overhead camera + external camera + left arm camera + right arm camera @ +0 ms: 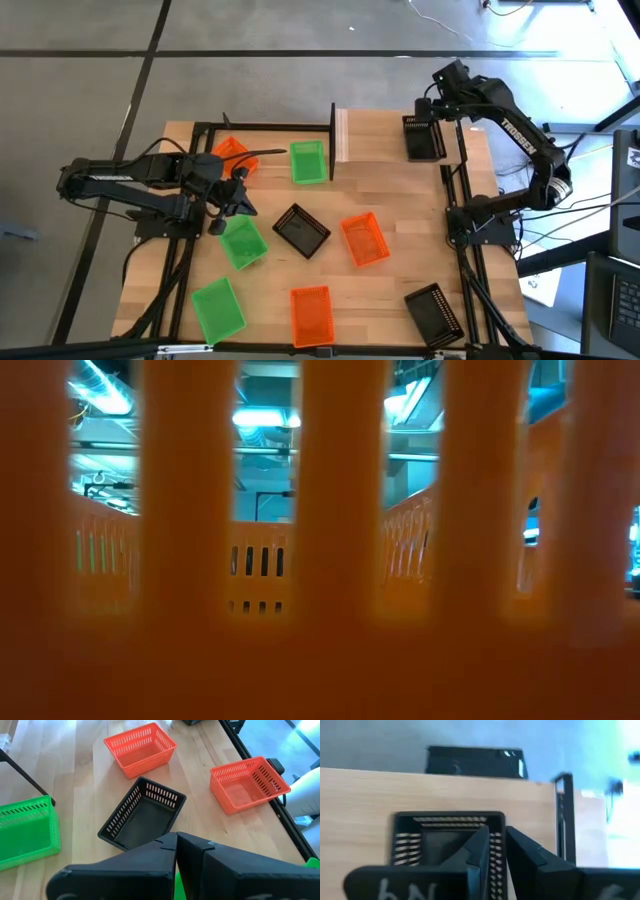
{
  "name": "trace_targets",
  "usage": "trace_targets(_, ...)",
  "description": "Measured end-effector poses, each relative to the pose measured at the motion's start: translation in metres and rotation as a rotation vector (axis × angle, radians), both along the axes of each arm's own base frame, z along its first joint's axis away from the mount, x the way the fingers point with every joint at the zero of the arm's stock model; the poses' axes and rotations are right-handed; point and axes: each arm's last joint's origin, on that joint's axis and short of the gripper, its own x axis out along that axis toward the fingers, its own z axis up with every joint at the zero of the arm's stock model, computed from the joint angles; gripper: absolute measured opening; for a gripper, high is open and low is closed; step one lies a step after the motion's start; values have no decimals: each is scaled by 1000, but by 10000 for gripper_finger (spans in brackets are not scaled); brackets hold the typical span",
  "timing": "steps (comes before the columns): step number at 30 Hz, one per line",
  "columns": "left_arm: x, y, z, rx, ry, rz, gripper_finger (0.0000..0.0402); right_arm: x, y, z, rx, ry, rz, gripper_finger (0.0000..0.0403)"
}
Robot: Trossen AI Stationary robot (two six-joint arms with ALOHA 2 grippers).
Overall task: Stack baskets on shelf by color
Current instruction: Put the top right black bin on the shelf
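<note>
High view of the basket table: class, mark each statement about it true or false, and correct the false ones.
1. Three orange baskets lie on the table. True.
2. The right gripper is above a green basket. False: it is over a black basket at the shelf's right end.
3. A green basket sits at the shelf's left end. True.
4. The left gripper holds an orange basket. False: its fingers are shut on nothing, near a green basket.
5. All black baskets are stacked. False: one lies mid-table, another near the front right corner.
</note>
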Motion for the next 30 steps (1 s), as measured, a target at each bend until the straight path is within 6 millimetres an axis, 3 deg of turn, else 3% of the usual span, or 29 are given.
trace_targets(5, 0, 0, 0, 0, 0, 0, 0, 20, 28, 11, -26, -12, 221, 53)
trace_targets(10, 0, 0, 0, 0, 1, 0, 0, 44, 55, 0, 22, 13, 367, 8)
trace_targets(19, 0, 0, 0, 0, 2, 0, 0, 79, 93, -24, 33, -54, 539, 3)
trace_targets(30, 0, 0, 0, -1, 2, 1, 0, 80, 96, -62, -4, 60, 440, 1)
